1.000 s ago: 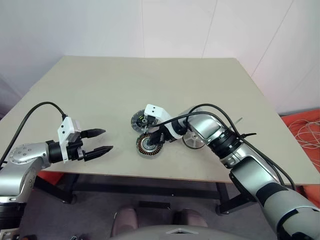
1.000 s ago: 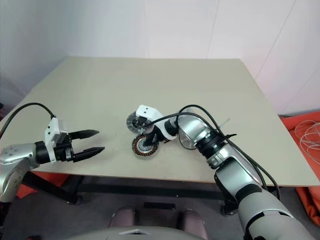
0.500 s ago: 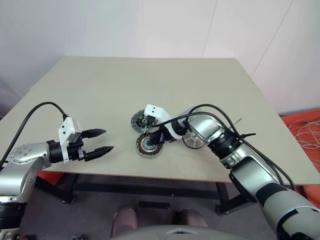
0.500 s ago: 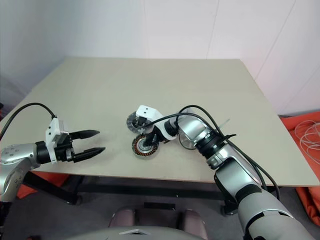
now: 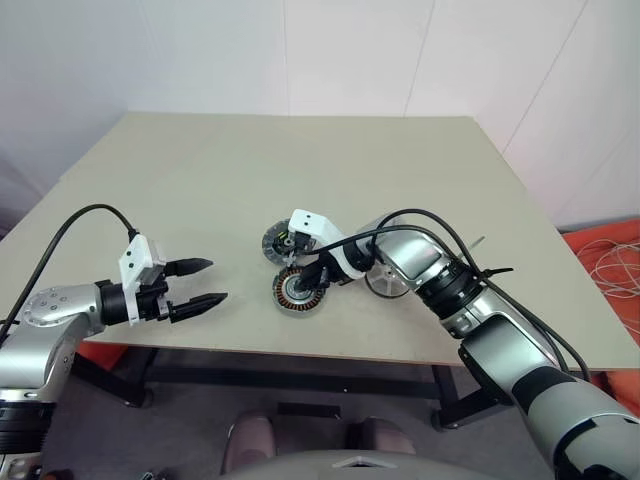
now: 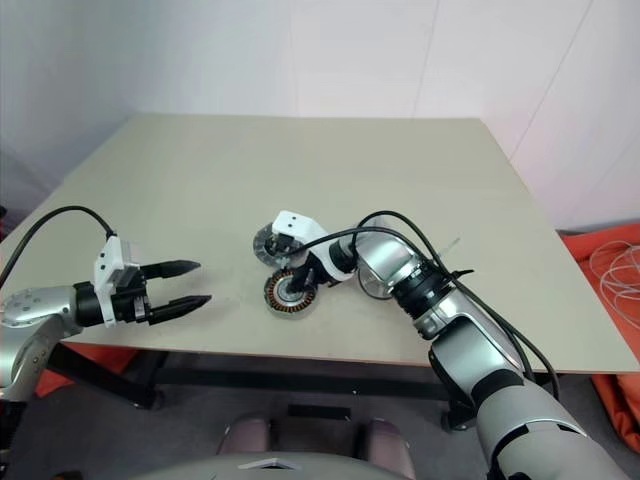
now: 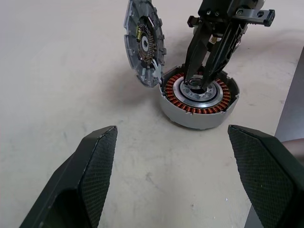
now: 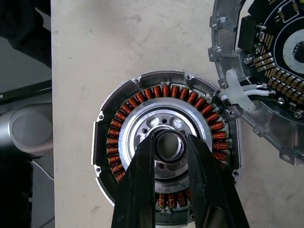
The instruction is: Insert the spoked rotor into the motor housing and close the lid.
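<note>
The motor housing [image 8: 166, 171] is found on the beige matte table [image 5: 300, 170], close to the near edge and roughly at mid-width. It is a round shallow cup with a grey cast wall, a ring of copper-coloured windings and a machined silver centre with a dark bore.

The lid [image 7: 144, 42], a grey disc with a notched rim and a dark inner face carrying small components, is seen standing open on edge, joined to the housing's rim on the far side; white wires cross the joint.

The spoked rotor [image 5: 385, 282], shiny silver, lies flat on the table just to the right of the housing, partly hidden behind the right forearm.

The right gripper [image 8: 168, 142] is pointed down into the housing's centre. Its two smooth black fingers [image 8: 142, 180] are slightly parted, the tips straddling a small dark ring at the bore. Whether that ring is gripped cannot be told.

The left gripper [image 5: 205, 283] is held over the table's near-left edge, well apart from the housing, with its textured black fingers [image 7: 97, 166] spread wide and nothing between them.

Broad bare tabletop is noted to the left, right and far side of the parts; only a narrow strip separates the housing from the near edge.
</note>
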Robot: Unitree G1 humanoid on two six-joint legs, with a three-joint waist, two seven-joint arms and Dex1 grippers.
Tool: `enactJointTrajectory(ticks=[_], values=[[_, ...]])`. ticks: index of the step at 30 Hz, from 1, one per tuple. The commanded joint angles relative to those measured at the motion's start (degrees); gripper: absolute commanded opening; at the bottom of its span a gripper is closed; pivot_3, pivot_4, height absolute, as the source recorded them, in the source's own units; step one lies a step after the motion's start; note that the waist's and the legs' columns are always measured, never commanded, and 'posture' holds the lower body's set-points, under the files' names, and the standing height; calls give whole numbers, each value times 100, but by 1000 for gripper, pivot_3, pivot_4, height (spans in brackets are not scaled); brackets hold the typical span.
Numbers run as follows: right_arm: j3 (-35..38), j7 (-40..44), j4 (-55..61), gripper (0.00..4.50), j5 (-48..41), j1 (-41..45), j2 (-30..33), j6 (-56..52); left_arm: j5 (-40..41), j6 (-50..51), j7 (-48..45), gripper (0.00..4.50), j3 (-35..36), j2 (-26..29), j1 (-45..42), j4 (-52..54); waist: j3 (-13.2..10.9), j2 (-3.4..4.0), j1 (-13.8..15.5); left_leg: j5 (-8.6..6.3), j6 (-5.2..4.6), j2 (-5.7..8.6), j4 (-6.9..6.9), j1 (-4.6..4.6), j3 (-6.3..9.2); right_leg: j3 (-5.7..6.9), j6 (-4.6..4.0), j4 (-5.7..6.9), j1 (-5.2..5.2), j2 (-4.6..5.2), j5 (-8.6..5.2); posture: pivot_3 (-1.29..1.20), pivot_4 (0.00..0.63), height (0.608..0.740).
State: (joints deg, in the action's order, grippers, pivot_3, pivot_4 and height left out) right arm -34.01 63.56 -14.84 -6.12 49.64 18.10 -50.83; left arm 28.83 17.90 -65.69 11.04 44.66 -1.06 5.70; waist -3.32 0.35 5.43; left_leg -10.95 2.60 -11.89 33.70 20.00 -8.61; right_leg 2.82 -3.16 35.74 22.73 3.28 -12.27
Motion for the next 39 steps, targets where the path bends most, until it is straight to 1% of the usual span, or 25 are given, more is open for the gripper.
enactJointTrajectory(ticks=[1, 6, 7, 8, 18, 19, 22, 23, 24, 27, 28, 31, 32, 34, 35, 39], values=[[59, 45, 230, 2173, -77, 11, 18, -109, -13, -139, 6, 3946, 45, 0, -109, 44, 0, 0, 0, 0, 0, 0, 0, 0, 0, 0, 0, 0, 0, 0, 0, 0, 0, 740], [83, -12, 225, 3842, -85, 33, -15, -127, -28, -169, 12, 3946, 15, -18, -134, 15, 0, 0, 3, 3, 4, 0, 2, -3, 1, 0, 11, 1, -4, 1, -6, 0, 0, 740], [109, -10, 239, 4239, -108, 41, -23, -143, -31, -172, 13, 3946, 10, -20, -141, 9, 0, 0, 2, 3, 5, 0, 2, -7, 1, 0, 17, 2, -7, 0, -10, 0, 0, 740], [155, -23, 253, 4459, -141, 55, -40, -176, -32, -174, 13, 3946, 7, -21, -145, 5, 0, 0, 2, 3, 5, 0, 1, -10, 1, 0, 17, 2, -9, 0, -10, 0, 0, 740], [643, -12, 597, 4459, -541, 297, 13, -597, -56, -211, -2, 3946, -32, -54, -192, -15, 0, -2, 8, 6, 9, 0, -1, -14, 2, 0, 15, 3, -14, 0, -8, 0, 0, 740], [696, -26, 634, 4459, -567, 297, 38, -624, -63, -220, -8, 3946, -47, -59, -203, -28, 0, -2, 8, 5, 8, 0, -4, -10, 2, 1, -3, 1, -11, 0, 2, 0, 0, 740], [797, -87, 680, 4459, -618, 262, 109, -648, -89, -234, -23, 3946, -90, -80, -249, -66, 0, -2, 8, 5, 8, 0, -8, -2, 2, 1, -13, -1, -2, 0, 7, 0, 0, 740], [821, -110, 671, 4044, -629, 226, 136, -651, -96, -238, -26, 3946, -111, -88, -275, -81, 0, -2, 9, 5, 8, 0, -8, -1, 2, 1, -13, -1, -1, 0, 7, 0, 0, 740], [844, -152, 649, 3867, -629, 194, 152, -663, -98, -240, -28, 3946, -130, -93, -298, -94, 0, -2, 9, 5, 8, 0, -8, -1, 2, 1, -13, -1, 0, 0, 7, 0, 0, 740], [868, -218, 630, 2875, -665, 104, 180, -724, -105, -254, -31, 3946, -173, -99, -348, -134, 0, -2, 7, 6, 9, 1, -8, -2, 2, 1, -10, 0, -1, 0, 5, 0, 0, 740], [860, -223, 627, 2441, -677, 78, 189, -733, -106, -260, -32, 3946, -183, -99, -359, -145, 0, -2, 7, 7, 11, 1, -8, -4, 2, 1, -3, 1, -2, 0, 1, 0, 0, 740], [843, -189, 629, 1353, -772, -4, 189, -848, -98, -261, -38, 3946, -195, -97, -370, -146, 0, -2, 8, 9, 15, 1, -8, -5, 2, 2, 3, 2, -2, -1, -2, 0, 0, 740], [844, -184, 635, 1050, -796, -15, 186, -876, -96, -260, -40, 3946, -195, -96, -369, -144, 0, -2, 9, 10, 16, 1, -8, -4, 2, 1, 2, 1, -2, -1, -2, 0, 0, 740], [822, -177, 616, 292, -850, -49, 132, -886, -97, -262, -35, 3946, -188, -90, -351, -129, 0, -2, 8, 12, 19, 1, -8, -3, 2, 2, -2, 1, -1, 0, 1, 0, 0, 740], [819, -164, 600, 23, -893, -63, 98, -899, -98, -264, -32, 3946, -184, -87, -340, -121, 0, -2, 8, 12, 19, 0, -8, -3, 2, 2, -2, 1, -1, 0, 1, 0, 0, 740], [777, -206, 495, 23, -921, -71, -16, -874, -92, -258, -23, 3946, -160, -74, -296, -87, 0, -2, 7, 11, 19, 0, -8, -3, 2, 2, -2, 1, 0, -1, 1, 0, 0, 740]])
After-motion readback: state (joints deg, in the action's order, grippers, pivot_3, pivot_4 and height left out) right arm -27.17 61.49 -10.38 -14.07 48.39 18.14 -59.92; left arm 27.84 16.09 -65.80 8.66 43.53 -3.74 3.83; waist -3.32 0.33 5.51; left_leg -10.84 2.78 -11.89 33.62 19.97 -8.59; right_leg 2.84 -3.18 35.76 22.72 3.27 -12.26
